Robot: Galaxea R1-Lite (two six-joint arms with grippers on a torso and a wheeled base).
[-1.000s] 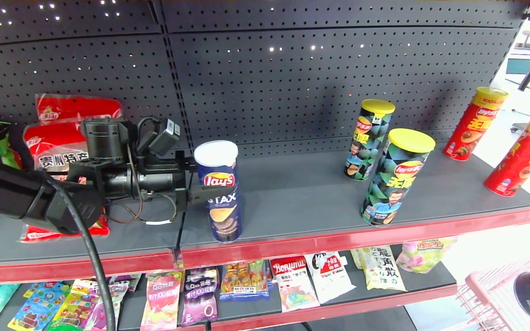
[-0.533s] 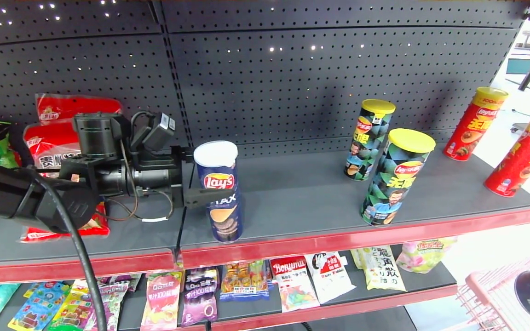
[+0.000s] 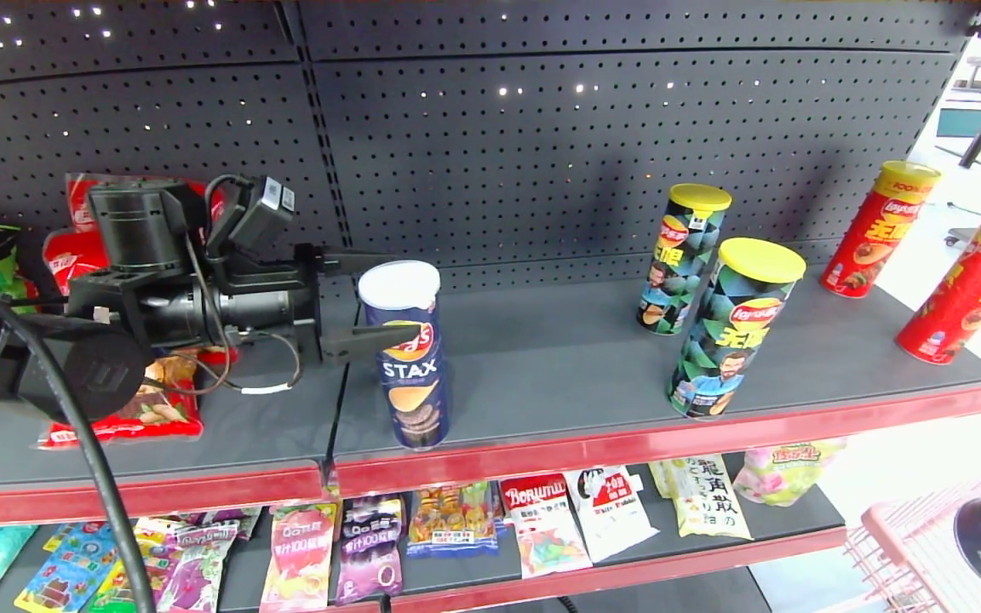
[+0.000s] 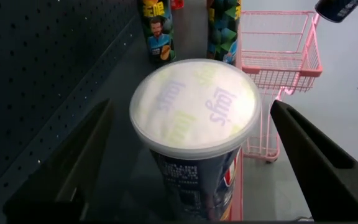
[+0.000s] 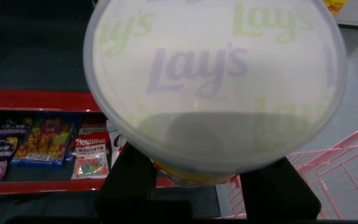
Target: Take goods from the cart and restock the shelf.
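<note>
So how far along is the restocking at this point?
Done: one blue can stands upright on the upper shelf, with the left end effector open, its fingers clear on either side. In hand: the right end effector grips a second can near the pink cart. Left: getting that can onto the shelf.

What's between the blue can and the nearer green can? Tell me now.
Nothing: the head view shows only bare shelf between the blue can and the green can.
</note>
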